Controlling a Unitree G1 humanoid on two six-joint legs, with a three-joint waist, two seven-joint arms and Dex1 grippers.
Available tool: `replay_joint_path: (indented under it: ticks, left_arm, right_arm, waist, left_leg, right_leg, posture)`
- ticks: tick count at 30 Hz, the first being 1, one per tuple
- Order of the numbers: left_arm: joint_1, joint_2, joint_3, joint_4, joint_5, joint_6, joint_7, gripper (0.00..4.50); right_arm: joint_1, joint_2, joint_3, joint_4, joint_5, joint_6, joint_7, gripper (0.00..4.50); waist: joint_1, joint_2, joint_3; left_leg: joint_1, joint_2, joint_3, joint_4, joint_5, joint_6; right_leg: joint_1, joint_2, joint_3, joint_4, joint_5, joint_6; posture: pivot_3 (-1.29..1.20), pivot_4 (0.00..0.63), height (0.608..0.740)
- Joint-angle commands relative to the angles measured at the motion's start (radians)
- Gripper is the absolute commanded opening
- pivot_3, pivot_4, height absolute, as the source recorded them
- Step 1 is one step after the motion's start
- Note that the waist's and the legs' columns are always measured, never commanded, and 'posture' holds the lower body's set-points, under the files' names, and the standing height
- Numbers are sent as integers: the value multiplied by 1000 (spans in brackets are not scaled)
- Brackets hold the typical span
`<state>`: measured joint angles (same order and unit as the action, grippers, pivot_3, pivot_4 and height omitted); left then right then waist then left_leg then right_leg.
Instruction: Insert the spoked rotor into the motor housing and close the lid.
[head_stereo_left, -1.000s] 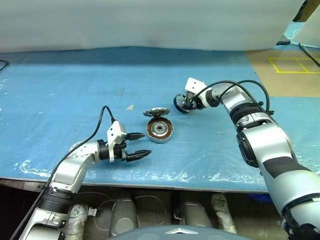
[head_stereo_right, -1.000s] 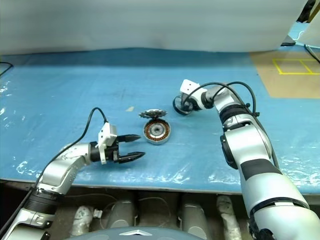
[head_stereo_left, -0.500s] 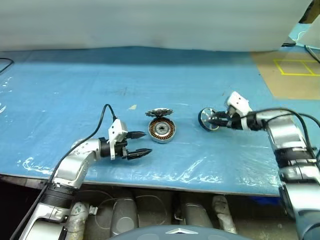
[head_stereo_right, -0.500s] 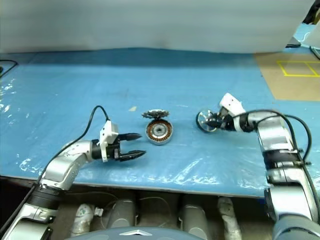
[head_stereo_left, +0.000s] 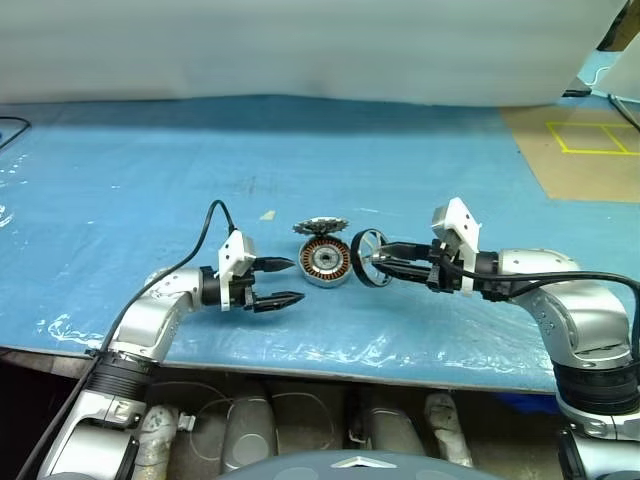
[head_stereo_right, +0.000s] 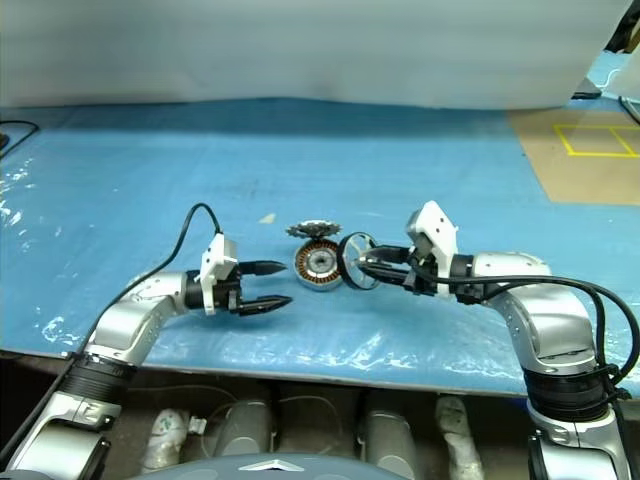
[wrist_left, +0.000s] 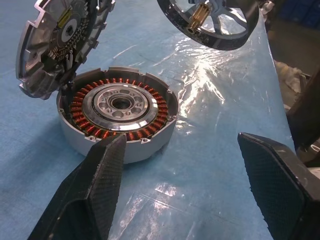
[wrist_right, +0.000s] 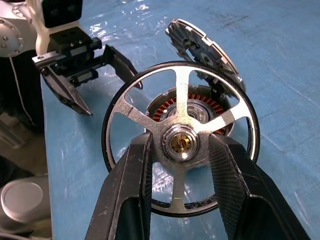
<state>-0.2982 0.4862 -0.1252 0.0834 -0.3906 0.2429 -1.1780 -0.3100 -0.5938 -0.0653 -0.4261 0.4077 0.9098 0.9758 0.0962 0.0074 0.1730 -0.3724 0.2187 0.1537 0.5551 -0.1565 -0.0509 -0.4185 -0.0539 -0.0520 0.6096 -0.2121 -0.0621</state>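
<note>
Head views, work surface: blue sheet (head_stereo_left: 150, 180) covering the table.
Head views, motor housing (head_stereo_left: 324, 262): stands on the sheet at centre, copper windings facing up.
Head views, lid (head_stereo_left: 318, 226): tilted, leaning on the far edge of the motor housing.
Head views, left gripper (head_stereo_left: 282, 282): level, pointing at the housing from the left side, jaws wide apart, nothing between them, just short of the housing.
Head views, right gripper (head_stereo_left: 377, 259): closed on the spoked rotor (head_stereo_left: 368, 257), which is held on edge above the sheet, just beside the housing on its right.
Left wrist view, motor housing (wrist_left: 118, 116): open, silver hub exposed, ring of windings complete; lid (wrist_left: 57, 42) propped against its rim, ribbed face toward the camera.
Left wrist view, fingers (wrist_left: 95, 187): spread wide, empty.
Right wrist view, spoked rotor (wrist_right: 181, 140): gripped at the hub between both fingers (wrist_right: 131, 185), black rim free, housing visible through the spokes.
</note>
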Motion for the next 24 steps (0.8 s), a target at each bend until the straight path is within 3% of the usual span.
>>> replay_joint_path:
  ticks: [1,11,24]
  left_arm:
    - [-1,7,10,-32,-7,-5,-2,3741]
    - [13,3,11,-39,-6,-11,9,3741]
    - [17,-4,11,-21,-3,-29,10,3741]
  right_arm:
    - [-54,23,39,30,21,-19,-39,1683]
    - [-161,50,203,160,-9,-112,-29,1683]
    - [-196,106,259,352,-50,-204,-50,1683]
  waist:
    - [-1,0,0]
    - [-1,0,0]
    - [-2,0,0]
  left_leg:
    - [0,0,0,-1,0,0]
    - [-1,-2,0,-6,0,-1]
    - [-1,-2,0,-6,0,-1]
  right_leg:
    - [0,0,0,-1,0,0]
    - [-1,-1,0,-3,4,-7]
    - [-1,-1,0,-3,4,-7]
  posture:
    - [0,150,740]
    - [0,150,740]
    - [0,150,740]
